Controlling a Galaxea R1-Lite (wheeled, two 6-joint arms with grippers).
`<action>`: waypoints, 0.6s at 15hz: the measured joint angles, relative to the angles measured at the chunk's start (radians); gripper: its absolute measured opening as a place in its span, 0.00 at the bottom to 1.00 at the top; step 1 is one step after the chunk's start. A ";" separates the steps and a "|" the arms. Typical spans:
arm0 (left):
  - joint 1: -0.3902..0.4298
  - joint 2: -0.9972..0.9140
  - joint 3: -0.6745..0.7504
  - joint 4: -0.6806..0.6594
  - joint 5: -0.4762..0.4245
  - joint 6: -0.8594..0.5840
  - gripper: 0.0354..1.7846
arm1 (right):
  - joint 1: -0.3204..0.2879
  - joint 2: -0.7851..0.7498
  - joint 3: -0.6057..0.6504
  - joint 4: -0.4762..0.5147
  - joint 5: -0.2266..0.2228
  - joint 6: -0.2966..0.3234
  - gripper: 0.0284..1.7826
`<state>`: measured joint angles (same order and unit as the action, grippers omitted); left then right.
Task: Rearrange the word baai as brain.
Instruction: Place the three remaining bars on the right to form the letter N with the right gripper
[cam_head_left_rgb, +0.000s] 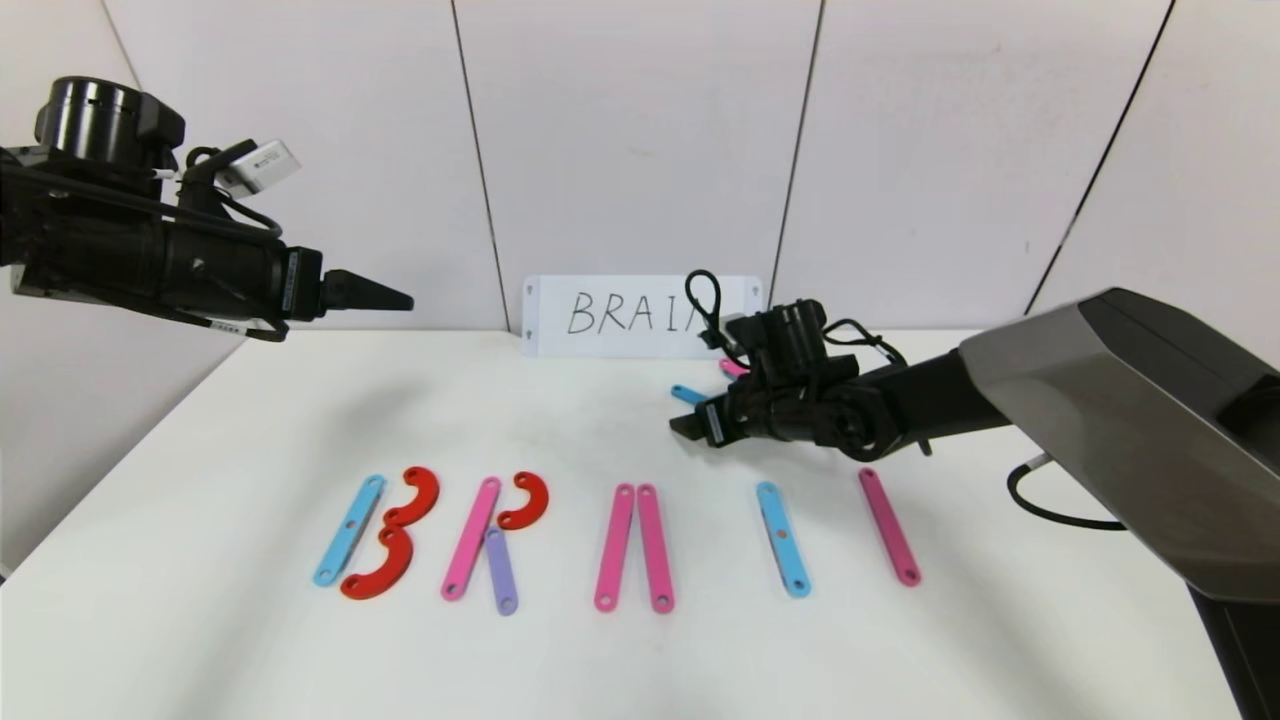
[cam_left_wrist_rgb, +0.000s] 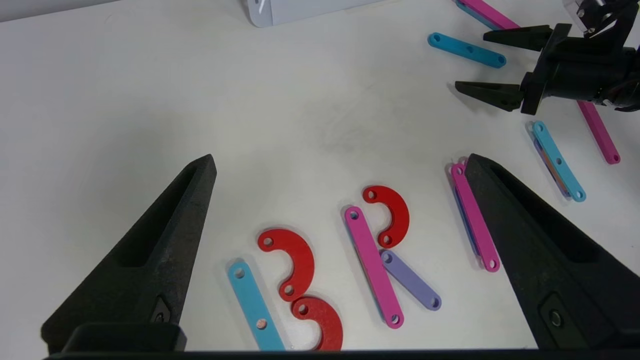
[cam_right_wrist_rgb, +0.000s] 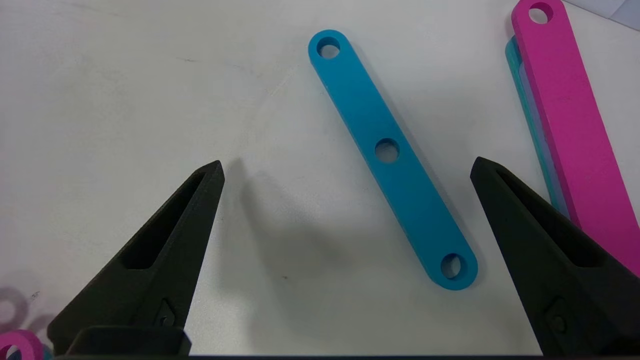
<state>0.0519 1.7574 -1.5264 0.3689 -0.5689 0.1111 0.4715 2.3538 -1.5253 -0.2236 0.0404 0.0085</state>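
While the white matte tabletop (cam_head_left_rgb: 250, 430) fills the lower two thirds of the head view, pale wall panels (cam_head_left_rgb: 640, 140) with dark vertical seams close off the upper part. At the upper left of the frame the left gripper (cam_head_left_rgb: 395, 298) hangs high above the table, its black fingers spread wide and holding nothing.

Along the lower middle of the frame runs the row of flat plastic letter pieces. At lower left, a light-blue holed bar (cam_head_left_rgb: 349, 530) and two red C-shaped curves (cam_head_left_rgb: 392, 535) stacked one above the other make a B. Just right of it, a pink bar (cam_head_left_rgb: 470, 538), a single red curve (cam_head_left_rgb: 525, 500) and a short purple bar (cam_head_left_rgb: 499, 570) make an R. At lower centre two pink bars (cam_head_left_rgb: 634, 546) lean together at their tops. Right of these lies a lone blue bar (cam_head_left_rgb: 782, 538), then a lone pink bar (cam_head_left_rgb: 888, 526), well apart.

Against the wall at upper centre stands a white card with handwritten BRAIN (cam_head_left_rgb: 625, 315). At centre right the right gripper (cam_head_left_rgb: 688, 425) hovers low over a spare blue three-hole bar (cam_right_wrist_rgb: 392, 160), jaws wide apart, the bar lying untouched between them. Beside it lies a spare pink bar (cam_right_wrist_rgb: 570, 125) on top of another blue piece.
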 joint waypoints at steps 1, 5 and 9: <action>0.000 0.000 0.001 0.000 0.000 0.000 0.97 | 0.000 0.006 -0.006 0.000 0.000 0.000 0.97; -0.004 0.000 0.002 0.000 0.000 0.000 0.97 | 0.000 0.014 -0.010 0.001 -0.001 -0.002 0.89; -0.004 0.000 0.003 0.000 0.000 0.000 0.97 | 0.000 0.016 -0.005 0.001 -0.003 -0.001 0.57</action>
<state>0.0474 1.7574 -1.5234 0.3689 -0.5691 0.1115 0.4719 2.3698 -1.5302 -0.2221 0.0379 0.0070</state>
